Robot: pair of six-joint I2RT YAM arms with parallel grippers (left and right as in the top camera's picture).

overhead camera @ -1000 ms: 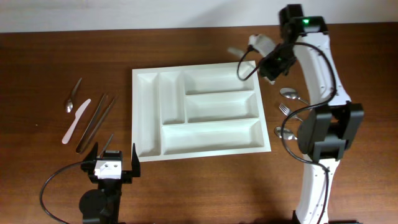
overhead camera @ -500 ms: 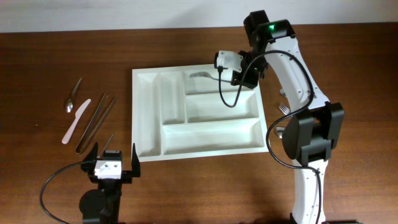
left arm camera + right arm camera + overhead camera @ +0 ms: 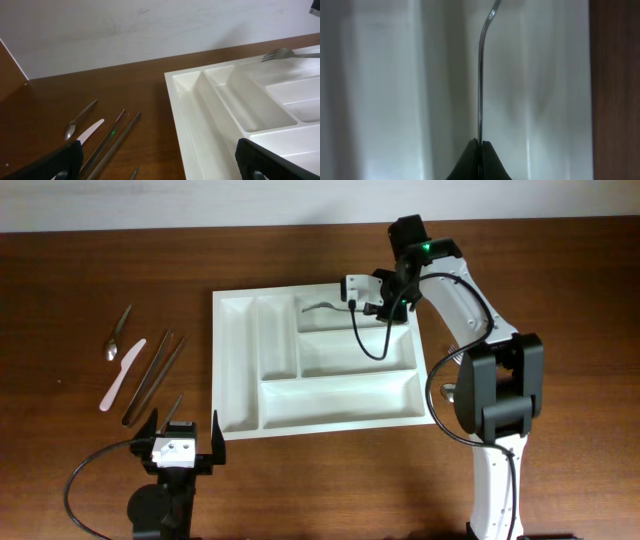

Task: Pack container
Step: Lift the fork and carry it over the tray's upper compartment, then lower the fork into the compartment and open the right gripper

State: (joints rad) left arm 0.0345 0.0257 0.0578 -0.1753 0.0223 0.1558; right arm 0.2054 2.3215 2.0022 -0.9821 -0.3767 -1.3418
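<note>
we had fork (image 3: 322, 305) pinched in right pincer (image 3: 481, 147) over top compartment of container (image 3: 218, 365); left pincer (image 3: 184, 428) gaped idle. next needed: lower, release.

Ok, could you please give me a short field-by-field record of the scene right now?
tray: white, five compartments
right gripper: shut on fork
fork: over the tray's top long compartment, tines toward the narrow compartments; contact with tray unclear
left gripper: open, holding nothing, in front of the tray's near-left corner
left of tray: spoon, knife, chopsticks, all lying on the table
</note>
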